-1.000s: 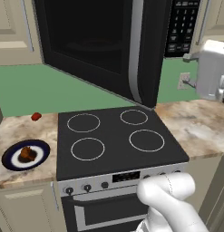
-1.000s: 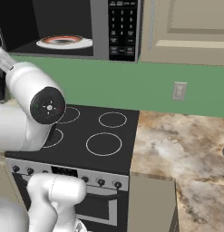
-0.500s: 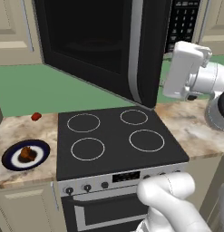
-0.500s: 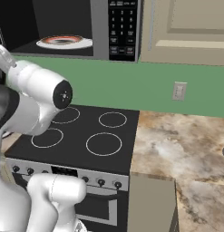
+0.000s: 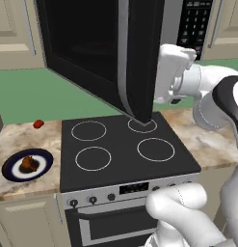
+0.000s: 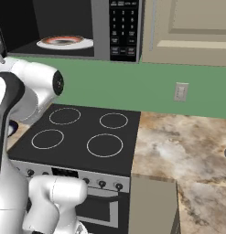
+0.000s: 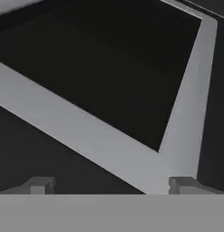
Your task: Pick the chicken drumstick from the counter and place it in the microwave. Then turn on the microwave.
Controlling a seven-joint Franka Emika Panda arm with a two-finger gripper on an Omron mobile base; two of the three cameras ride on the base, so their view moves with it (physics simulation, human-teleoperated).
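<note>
Up close, pincer [image 7: 111, 183] faces microwave's [image 5: 139, 43] glossy dark glass door

Only the digits on the microwave's keypad can be read. The microwave [image 6: 64, 27] has a keypad [image 6: 124, 25] whose buttons carry pale markings, but the labels below the digits are too small and blurred to make out. The display strip on the oven's control panel [image 5: 135, 188] shows nothing legible either.
</note>
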